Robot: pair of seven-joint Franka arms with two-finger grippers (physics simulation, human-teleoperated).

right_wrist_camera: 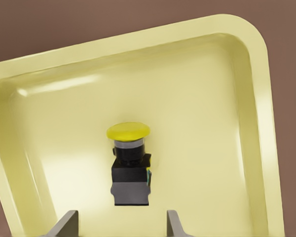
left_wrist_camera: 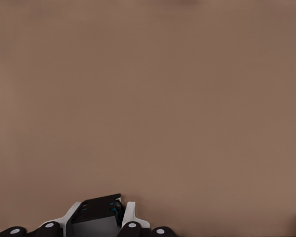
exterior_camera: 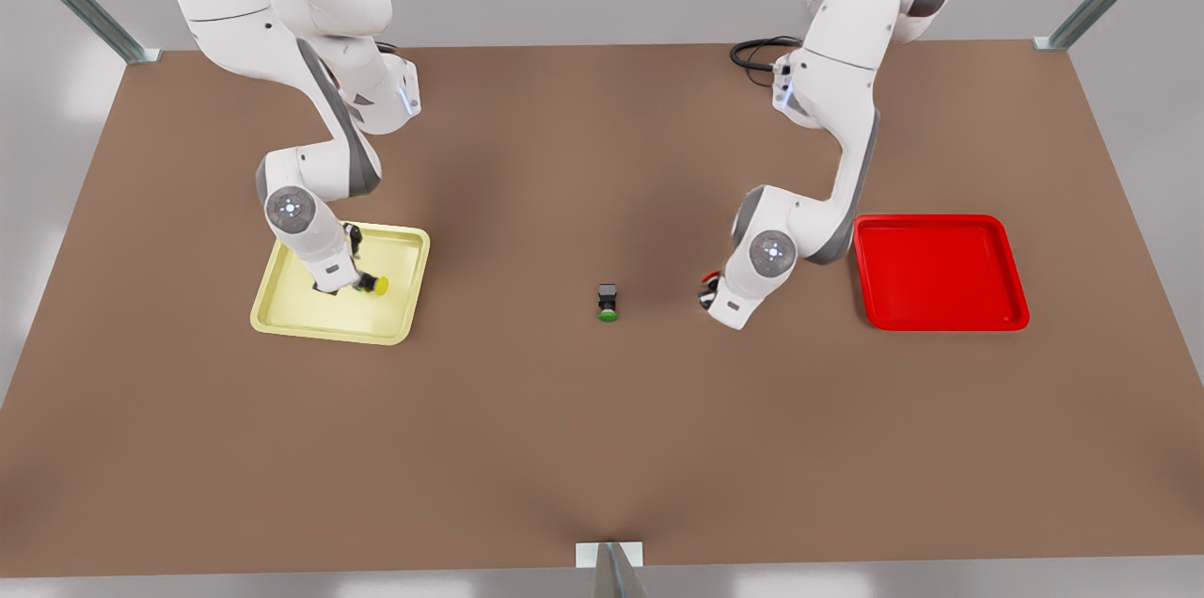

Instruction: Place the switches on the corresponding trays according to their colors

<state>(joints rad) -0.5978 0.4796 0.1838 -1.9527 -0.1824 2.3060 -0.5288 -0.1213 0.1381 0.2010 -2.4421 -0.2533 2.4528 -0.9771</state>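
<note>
The yellow-capped switch lies on its side inside the pale yellow tray, at the front view's left. My right gripper hovers just over that switch, open, its fingers spread wide on either side of the dark body. At the front view's right, my left gripper is low over the bare table, shut on a dark grey switch body. A bit of red shows at the gripper's tip. The bright red tray sits just beyond that arm.
A third switch with a green cap lies on the brown table midway between the two arms. A black cable coils at the table's back edge. Metal frame posts stand at the corners.
</note>
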